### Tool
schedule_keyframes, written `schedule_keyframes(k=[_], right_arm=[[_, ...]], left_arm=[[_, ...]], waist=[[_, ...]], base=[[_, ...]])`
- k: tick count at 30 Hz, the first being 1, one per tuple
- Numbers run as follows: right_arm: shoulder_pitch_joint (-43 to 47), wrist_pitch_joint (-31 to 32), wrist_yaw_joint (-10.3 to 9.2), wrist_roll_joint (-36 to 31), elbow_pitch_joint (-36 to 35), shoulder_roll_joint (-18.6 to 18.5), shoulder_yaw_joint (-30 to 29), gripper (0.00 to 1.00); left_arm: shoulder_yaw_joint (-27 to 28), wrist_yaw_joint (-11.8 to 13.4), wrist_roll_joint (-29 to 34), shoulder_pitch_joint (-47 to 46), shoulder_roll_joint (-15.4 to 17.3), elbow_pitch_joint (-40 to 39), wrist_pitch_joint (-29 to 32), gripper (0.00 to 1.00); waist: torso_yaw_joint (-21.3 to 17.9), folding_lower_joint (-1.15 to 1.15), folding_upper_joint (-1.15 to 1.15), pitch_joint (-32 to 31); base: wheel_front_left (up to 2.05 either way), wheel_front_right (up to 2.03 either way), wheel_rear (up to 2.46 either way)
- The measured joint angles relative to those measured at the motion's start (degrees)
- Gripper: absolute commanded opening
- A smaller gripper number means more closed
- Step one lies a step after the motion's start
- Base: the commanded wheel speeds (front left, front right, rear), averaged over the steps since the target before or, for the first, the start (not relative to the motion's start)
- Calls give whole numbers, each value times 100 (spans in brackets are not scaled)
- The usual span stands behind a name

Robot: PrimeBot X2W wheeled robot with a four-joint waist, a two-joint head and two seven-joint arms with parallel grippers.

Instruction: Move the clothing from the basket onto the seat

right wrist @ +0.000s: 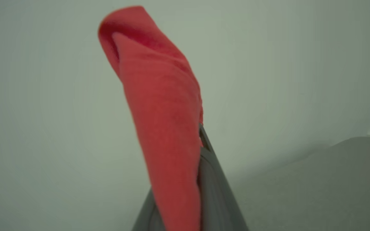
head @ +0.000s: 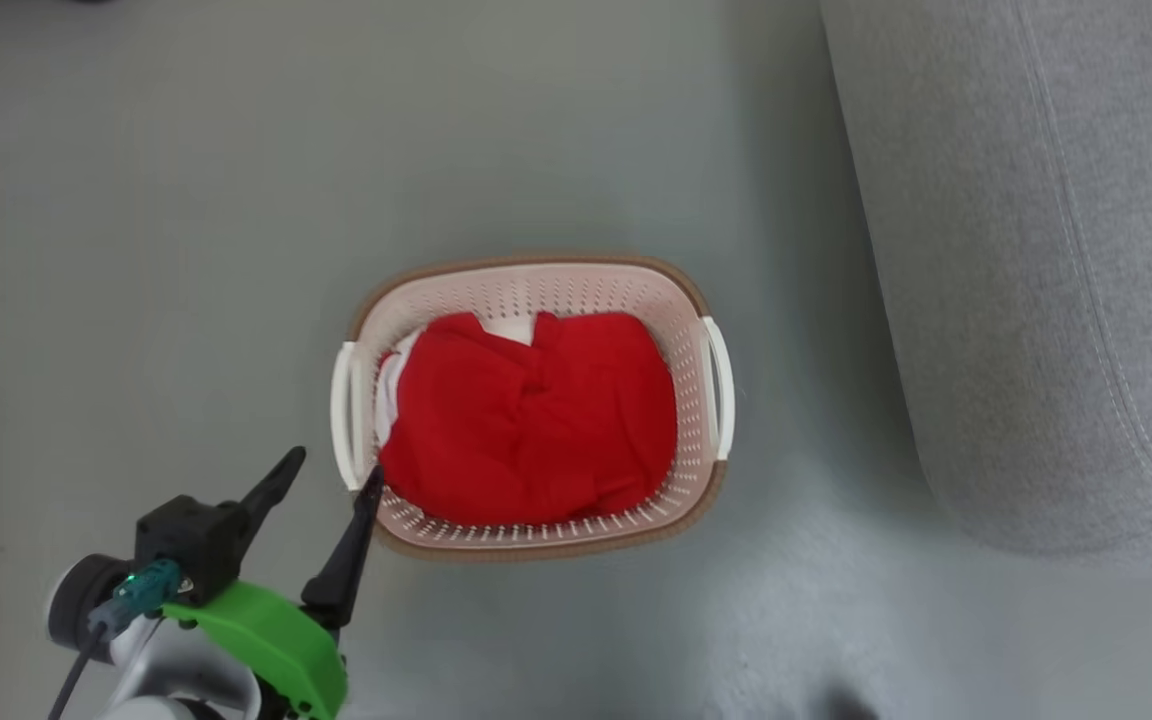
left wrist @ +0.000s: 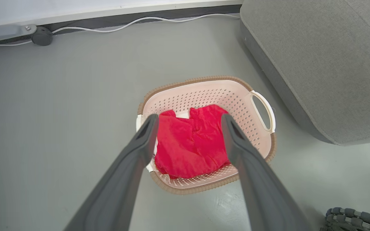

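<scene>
red clothing [head: 526, 420] in one basket [head: 536, 285]; one piece [right wrist: 159, 112] in right gripper [right wrist: 204, 141]

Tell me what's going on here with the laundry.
The robot is emptying a basket that stands on the floor beside the grey sofa. Its right jaws are shut on one red garment. Its left jaws stand open near the basket's left handle, and more red clothing lies heaped inside.
</scene>
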Motion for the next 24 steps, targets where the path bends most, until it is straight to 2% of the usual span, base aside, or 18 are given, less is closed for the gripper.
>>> schedule_keyframes(k=[7,9,10,11,14,24], right_arm=[[79,-92,-52,162,457,326,-22,0],[86,-198,-60,212,610,503,-34,0],[87,-305,-156,213,769,702,-30,0],[92,-331,-176,212,857,782,-8,18],[136,-448,-197,204,1057,928,64,100],[-32,-626,-85,-204,1205,931,510,100]], left_arm=[[437,0,320,443,277,-125,247,100],[587,0,350,554,308,-178,287,100],[682,0,430,588,310,-227,288,100],[706,1,491,589,310,-264,288,100],[661,1,514,589,307,-372,326,100],[530,2,557,509,168,-477,413,100]], waist=[[-269,0,0,456],[-376,0,0,598],[-507,0,0,718],[-576,0,0,772],[-782,0,0,902],[-1220,0,0,1023]], base=[[0,0,0],[0,0,0],[0,0,0],[0,0,0],[0,0,0],[0,0,0]])
